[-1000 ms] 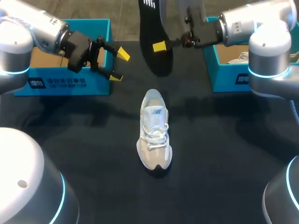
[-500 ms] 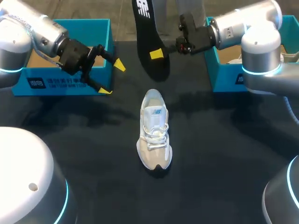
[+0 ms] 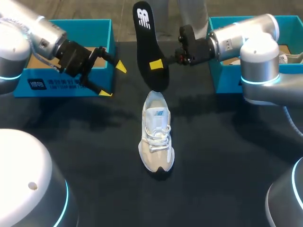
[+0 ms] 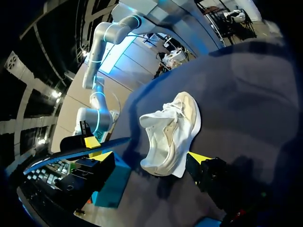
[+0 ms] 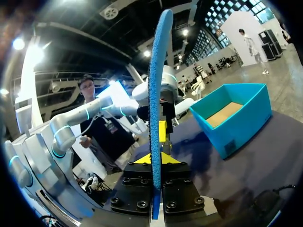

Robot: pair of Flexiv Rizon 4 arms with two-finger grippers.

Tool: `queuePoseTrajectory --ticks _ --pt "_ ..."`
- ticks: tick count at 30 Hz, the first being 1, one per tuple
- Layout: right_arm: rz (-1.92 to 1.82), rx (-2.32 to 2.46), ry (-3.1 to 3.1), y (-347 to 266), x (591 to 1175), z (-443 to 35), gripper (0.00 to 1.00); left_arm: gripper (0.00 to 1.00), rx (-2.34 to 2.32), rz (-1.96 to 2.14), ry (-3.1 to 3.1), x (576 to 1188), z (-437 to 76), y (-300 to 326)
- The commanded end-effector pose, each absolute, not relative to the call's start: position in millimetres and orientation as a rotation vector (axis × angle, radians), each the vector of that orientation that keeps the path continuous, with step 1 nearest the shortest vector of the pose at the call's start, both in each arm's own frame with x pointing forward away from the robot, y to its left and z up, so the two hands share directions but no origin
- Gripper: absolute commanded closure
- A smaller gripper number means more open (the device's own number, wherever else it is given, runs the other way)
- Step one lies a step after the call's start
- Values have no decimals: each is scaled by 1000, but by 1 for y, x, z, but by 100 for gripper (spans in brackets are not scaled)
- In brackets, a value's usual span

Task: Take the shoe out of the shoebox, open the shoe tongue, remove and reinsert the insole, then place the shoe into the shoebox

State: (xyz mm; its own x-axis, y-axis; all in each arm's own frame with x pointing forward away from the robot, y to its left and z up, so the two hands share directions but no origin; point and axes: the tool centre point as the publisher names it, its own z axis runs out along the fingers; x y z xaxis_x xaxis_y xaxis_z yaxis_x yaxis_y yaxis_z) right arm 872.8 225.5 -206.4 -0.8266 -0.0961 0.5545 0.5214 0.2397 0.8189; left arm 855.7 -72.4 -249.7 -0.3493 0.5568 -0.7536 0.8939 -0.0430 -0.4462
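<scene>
Closest to you, the shoe (image 3: 156,137) is lying lace-up in the middle of the frame on the dark surface (image 3: 227,156), toe toward the bottom edge and its opening facing the top. It has not moved over the last second.

Just above it, the action is happening. Your right gripper (image 3: 158,64) is swinging in from the upper right, and its fingers are clamped on the black insole (image 3: 149,47) about a third of the way up. The insole has dropped and slid left, so its lower end is now hanging right over the shoe's heel opening. You cannot tell yet whether it is touching. The right wrist view shows the insole (image 5: 155,94) edge-on and upright, pinched between the two fingers. I'm reading this as the reinsertion starting.

At the middle left, your left gripper (image 3: 112,79) is pulling back toward the frame's left side, fingers spread wide and holding nothing. From its own wrist view, the shoe (image 4: 168,135) is sitting just ahead of them.

For room, you're getting bare surface on both sides of the shoe and below it. Farther up, the left shoebox (image 3: 102,28) and the right shoebox (image 3: 222,71) are flanking the insole's lane, and the left fingers are hovering close to their box's front corner.
</scene>
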Motion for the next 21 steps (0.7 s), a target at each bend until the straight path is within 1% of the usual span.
queuePoseTrajectory --ticks 1,9,21 --pt "-1624 -386 -2020 227 874 -206 100 0 1528 -1330 1900 852 -248 -72" --pt "-1624 -386 -2020 227 874 -206 100 0 1533 -1330 1912 852 -247 -74" --pt "-1737 -416 -2121 221 880 -248 100 0 1444 -1217 2071 854 -237 -76"
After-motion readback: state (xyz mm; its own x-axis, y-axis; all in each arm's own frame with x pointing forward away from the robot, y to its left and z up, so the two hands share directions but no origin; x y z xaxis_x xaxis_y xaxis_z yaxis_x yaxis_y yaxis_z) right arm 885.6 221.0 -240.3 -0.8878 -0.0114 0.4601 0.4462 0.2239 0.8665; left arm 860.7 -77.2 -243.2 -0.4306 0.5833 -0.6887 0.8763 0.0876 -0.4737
